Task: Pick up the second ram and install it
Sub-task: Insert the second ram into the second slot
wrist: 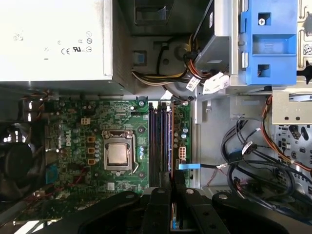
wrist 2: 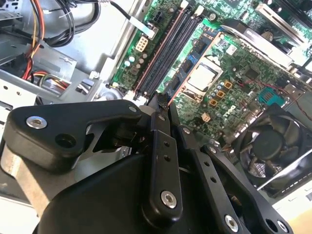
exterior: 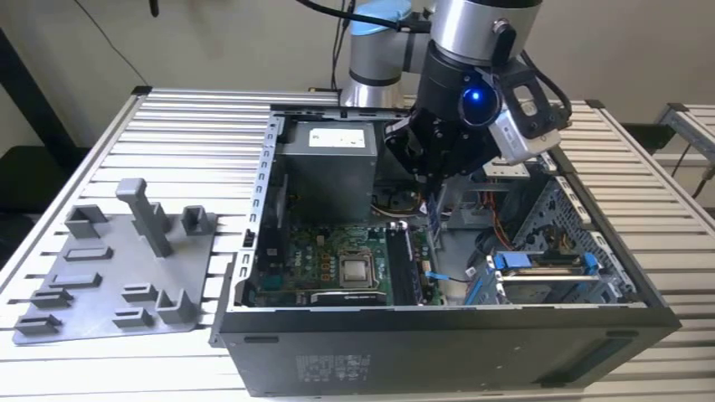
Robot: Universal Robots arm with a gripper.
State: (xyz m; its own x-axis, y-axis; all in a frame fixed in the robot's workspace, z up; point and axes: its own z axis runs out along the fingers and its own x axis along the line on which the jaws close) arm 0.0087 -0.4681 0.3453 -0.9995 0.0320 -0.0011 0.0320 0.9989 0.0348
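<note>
My fingers (wrist: 165, 187), closed narrow upon the thin second ram (wrist: 171, 219), hang over the open PC case (exterior: 447, 347), with the green board's memory slots (wrist: 160, 141) beneath their tips.

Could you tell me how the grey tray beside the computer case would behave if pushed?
The grey tray looks like thin moulded plastic, so probably light and fairly stiff. Its broad flat base suggests sliding over the ribbed table rather than tipping.
</note>
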